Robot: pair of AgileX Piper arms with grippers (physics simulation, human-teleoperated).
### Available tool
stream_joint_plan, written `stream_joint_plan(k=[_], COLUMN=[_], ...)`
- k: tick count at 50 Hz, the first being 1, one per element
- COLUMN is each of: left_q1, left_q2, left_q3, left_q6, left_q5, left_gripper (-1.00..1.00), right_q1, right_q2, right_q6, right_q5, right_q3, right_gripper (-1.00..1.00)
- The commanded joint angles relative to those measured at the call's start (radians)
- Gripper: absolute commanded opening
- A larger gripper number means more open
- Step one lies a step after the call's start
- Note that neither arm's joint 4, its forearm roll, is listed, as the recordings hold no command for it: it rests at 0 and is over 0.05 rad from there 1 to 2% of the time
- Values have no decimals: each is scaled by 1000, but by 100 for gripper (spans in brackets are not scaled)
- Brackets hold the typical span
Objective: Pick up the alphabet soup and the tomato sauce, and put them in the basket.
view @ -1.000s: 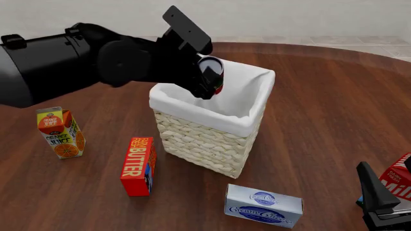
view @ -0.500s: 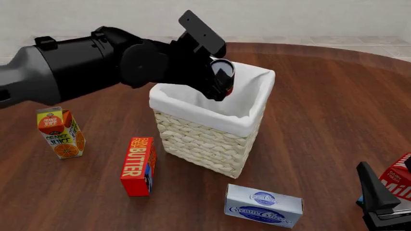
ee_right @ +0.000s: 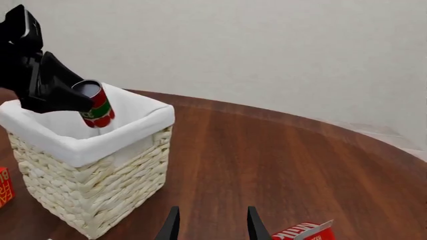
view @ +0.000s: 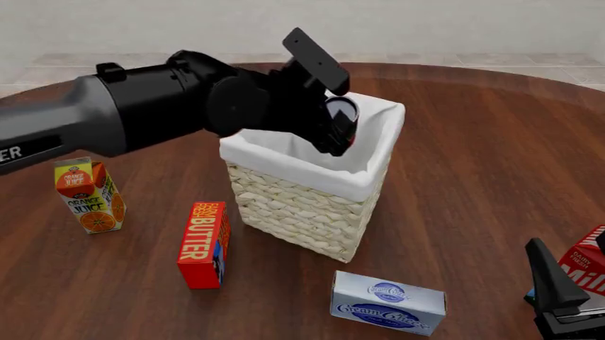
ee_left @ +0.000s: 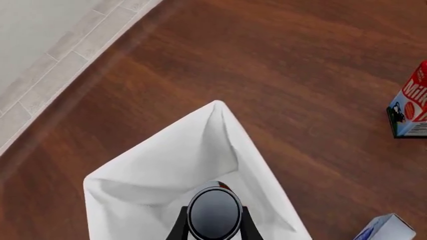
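The tomato sauce (view: 342, 115), a can with a dark-rimmed grey top and a red and green label, hangs tilted just above the opening of the cream wicker basket (view: 302, 212). My left gripper (view: 334, 133) is shut on it. In the left wrist view the tomato sauce's top (ee_left: 214, 212) sits between the fingers over the basket's white lining (ee_left: 160, 175). The right wrist view shows the tomato sauce (ee_right: 97, 106) over the basket (ee_right: 93, 185). My right gripper (ee_right: 212, 227) stands open and holds nothing, low at the near right (view: 557, 301). The alphabet soup is out of view.
An orange juice carton (view: 88, 196) stands at the left. A red butter box (view: 204, 244) stands in front of the basket, and a cream cheese box (view: 387, 303) lies nearer. A milk carton (view: 586, 262) is beside the right gripper.
The left arm has carried the can a little to the right, above the basket's opening. The right arm has not moved.
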Motion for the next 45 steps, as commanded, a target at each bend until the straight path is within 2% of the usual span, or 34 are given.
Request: stream_joint_plan(k=[1,38,39,45], left_q1=[-6,-3,0,1], left_q2=[29,74,75,75], left_q3=[-23,-11,-12,-8], left_q6=[11,3,3,2], left_q5=[-6,-33,-34,-37], left_gripper=[-100,-100,100,100], right_q1=[-2,0,0,6], right_q2=[0,1,1,1], right_q6=[3,9,9,11], right_q5=[1,2,2,5], right_q3=[0,0,0,0], right_gripper=[100,100,100,100])
